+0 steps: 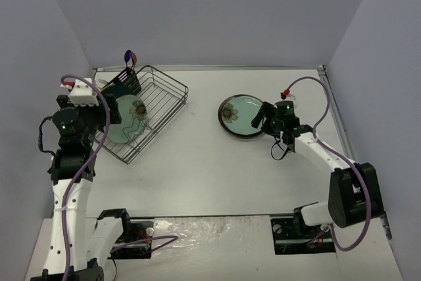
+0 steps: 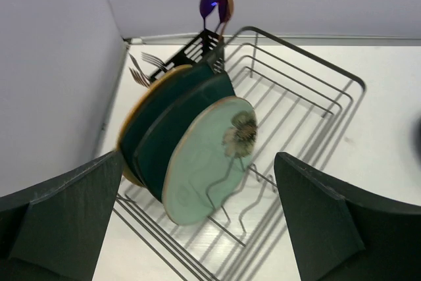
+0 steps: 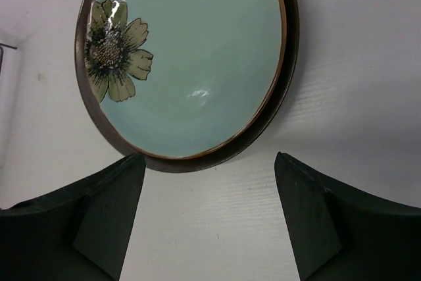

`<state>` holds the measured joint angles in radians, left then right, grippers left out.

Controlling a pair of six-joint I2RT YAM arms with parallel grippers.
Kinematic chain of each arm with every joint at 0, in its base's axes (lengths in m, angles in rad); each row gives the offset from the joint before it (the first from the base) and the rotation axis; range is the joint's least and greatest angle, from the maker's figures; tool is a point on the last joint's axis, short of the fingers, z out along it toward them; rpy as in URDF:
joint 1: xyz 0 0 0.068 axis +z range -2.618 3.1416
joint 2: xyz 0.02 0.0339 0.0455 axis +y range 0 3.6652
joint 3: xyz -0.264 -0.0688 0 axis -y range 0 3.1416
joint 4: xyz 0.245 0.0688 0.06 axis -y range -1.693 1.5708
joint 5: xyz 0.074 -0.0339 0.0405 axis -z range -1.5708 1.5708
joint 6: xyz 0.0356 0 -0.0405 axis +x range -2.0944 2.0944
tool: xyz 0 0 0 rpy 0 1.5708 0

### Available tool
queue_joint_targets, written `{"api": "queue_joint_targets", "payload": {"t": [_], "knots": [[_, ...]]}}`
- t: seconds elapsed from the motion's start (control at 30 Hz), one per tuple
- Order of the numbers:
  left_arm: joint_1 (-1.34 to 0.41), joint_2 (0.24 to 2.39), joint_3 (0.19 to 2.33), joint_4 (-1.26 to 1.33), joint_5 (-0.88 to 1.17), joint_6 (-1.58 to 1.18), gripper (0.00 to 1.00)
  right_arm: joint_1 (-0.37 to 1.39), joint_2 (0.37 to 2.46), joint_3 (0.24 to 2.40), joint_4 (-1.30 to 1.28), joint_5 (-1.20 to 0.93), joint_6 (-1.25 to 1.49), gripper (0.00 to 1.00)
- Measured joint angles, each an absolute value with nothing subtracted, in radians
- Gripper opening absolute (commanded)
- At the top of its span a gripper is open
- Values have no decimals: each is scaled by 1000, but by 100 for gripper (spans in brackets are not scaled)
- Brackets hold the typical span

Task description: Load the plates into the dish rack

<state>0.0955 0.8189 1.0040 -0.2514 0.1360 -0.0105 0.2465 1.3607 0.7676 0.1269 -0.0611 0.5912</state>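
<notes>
The black wire dish rack (image 1: 164,93) stands at the back left. In the left wrist view several plates stand upright in it: a pale green flower plate (image 2: 207,159) in front, dark teal plates (image 2: 168,126) behind it, and a beige one (image 2: 146,97) at the back. My left gripper (image 2: 197,228) is open and empty, just in front of and above these plates; it also shows in the top view (image 1: 113,111). On the table a pale green flower plate (image 3: 191,57) lies on a dark-rimmed plate (image 3: 281,100). My right gripper (image 3: 207,222) is open and empty just short of their near edge, and shows in the top view (image 1: 264,122).
The black cutlery basket (image 2: 197,47) at the rack's far corner holds forks (image 2: 143,67) and spoons (image 2: 217,1). The left wall (image 2: 46,64) is close behind the rack. The right half of the rack (image 2: 309,106) holds no plates.
</notes>
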Motion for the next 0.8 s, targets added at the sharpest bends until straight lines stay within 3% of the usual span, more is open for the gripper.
{"api": "queue_joint_targets", "payload": {"t": [0.37,0.8], "knots": [[0,647,741,-315,192,-155,97,215,1573,885,168,-38,582,66],[-32,652,734,-328,189,-169,97,205,1689,890,281,-58,609,70]]}}
